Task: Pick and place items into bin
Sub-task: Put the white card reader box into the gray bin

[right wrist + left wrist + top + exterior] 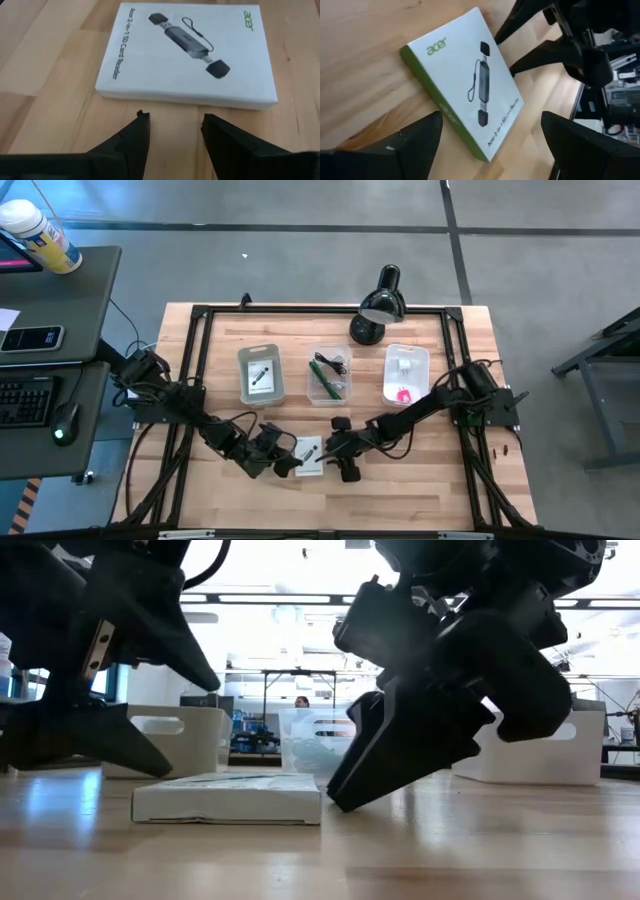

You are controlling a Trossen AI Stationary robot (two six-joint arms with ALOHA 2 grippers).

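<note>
- High view: a white box (308,455) lies flat on the wooden counter (440,480), near its front edge. The left end effector (283,461) sits just left of the box, the right end effector (338,455) just right of it. Behind the box stand three bins in a row: left bin (261,374) with a similar card inside, middle bin (329,376) with a green stick and black cable, right bin (405,373) with a pink piece. A black lamp (377,305) stands behind the middle bin.
- Low view: the box (228,799) rests on the counter between the two dark end effectors; neither lifts it.
- Left wrist view: the box (465,82), printed with a card reader, lies ahead of the left end effector (490,137), whose fingers (417,137) are spread wide and apart from the box.
- Right wrist view: the box (187,55) lies just beyond the right end effector (175,125); its fingers (132,135) stand parted, gripping nothing.
</note>
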